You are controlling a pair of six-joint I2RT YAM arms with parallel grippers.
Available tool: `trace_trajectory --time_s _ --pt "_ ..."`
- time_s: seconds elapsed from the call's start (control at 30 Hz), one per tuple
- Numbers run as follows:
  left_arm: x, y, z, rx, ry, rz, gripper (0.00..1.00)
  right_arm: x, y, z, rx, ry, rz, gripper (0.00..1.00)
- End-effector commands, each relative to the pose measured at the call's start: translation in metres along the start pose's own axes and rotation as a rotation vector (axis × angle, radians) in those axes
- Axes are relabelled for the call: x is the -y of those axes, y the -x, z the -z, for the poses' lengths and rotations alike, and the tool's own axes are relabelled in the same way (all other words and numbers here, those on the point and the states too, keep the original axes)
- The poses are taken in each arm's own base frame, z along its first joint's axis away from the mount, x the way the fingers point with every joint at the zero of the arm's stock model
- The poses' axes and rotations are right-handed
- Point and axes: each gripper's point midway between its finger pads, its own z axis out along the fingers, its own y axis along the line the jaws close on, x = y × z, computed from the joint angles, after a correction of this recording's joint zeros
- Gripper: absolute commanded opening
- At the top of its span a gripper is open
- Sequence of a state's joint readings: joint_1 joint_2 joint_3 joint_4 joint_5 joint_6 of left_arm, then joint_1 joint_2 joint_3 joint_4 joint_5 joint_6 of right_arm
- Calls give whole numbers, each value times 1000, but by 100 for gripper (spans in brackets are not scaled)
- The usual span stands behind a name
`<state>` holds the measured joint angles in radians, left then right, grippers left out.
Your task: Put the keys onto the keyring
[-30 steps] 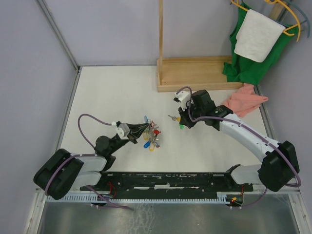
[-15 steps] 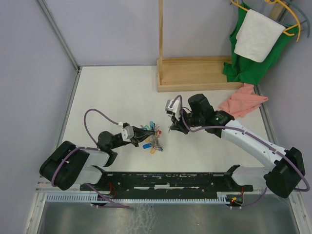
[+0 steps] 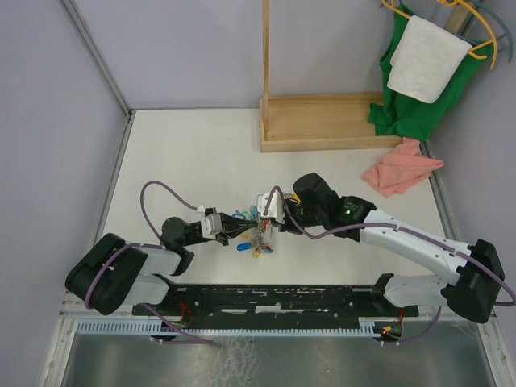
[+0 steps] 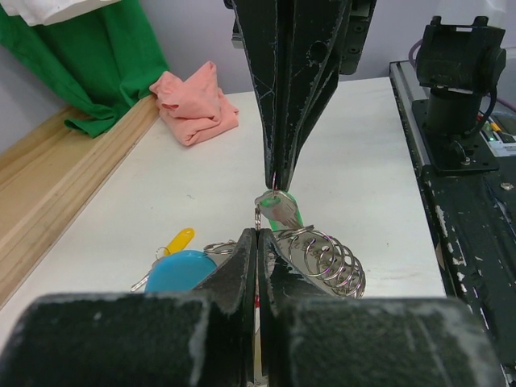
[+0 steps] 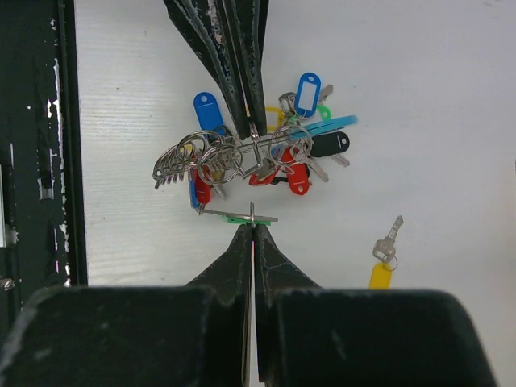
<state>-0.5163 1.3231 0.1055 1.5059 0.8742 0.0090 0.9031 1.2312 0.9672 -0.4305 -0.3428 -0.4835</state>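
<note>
The keyring (image 5: 242, 151), a wire loop crowded with split rings and red, blue and black tagged keys, hangs just above the table. My left gripper (image 4: 258, 235) is shut on its wire, and in the right wrist view its fingers (image 5: 242, 72) come down from the top. My right gripper (image 5: 252, 226) is shut on the small ring of a green-tagged key (image 5: 239, 218), held a finger-width from the bunch. From above, both grippers meet at the keyring (image 3: 256, 235). A yellow-tagged key (image 5: 385, 260) lies loose on the table.
A wooden stand (image 3: 322, 121) sits at the back. A pink cloth (image 3: 399, 169) lies to its right, with green and white cloths (image 3: 419, 64) on hangers behind. The black rail (image 3: 282, 298) runs along the near edge.
My right arm has swung left across the table, carrying the green-tagged key up to the keyring. The left gripper has shifted slightly, still holding the bunch.
</note>
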Motion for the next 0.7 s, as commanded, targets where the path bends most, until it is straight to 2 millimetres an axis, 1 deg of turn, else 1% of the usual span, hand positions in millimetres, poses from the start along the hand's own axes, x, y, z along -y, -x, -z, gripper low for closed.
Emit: trace_trajectory --time_s 0.0,0.27,0.67 --pt "0 49 -3 158 -32 -254 3 11 10 -1 16 -60 82 1" --pt "3 52 -3 164 -50 -266 3 7 11 -9 13 -30 94 1" --pt "5 51 -3 163 -65 -264 3 1 21 -14 34 17 95 1"
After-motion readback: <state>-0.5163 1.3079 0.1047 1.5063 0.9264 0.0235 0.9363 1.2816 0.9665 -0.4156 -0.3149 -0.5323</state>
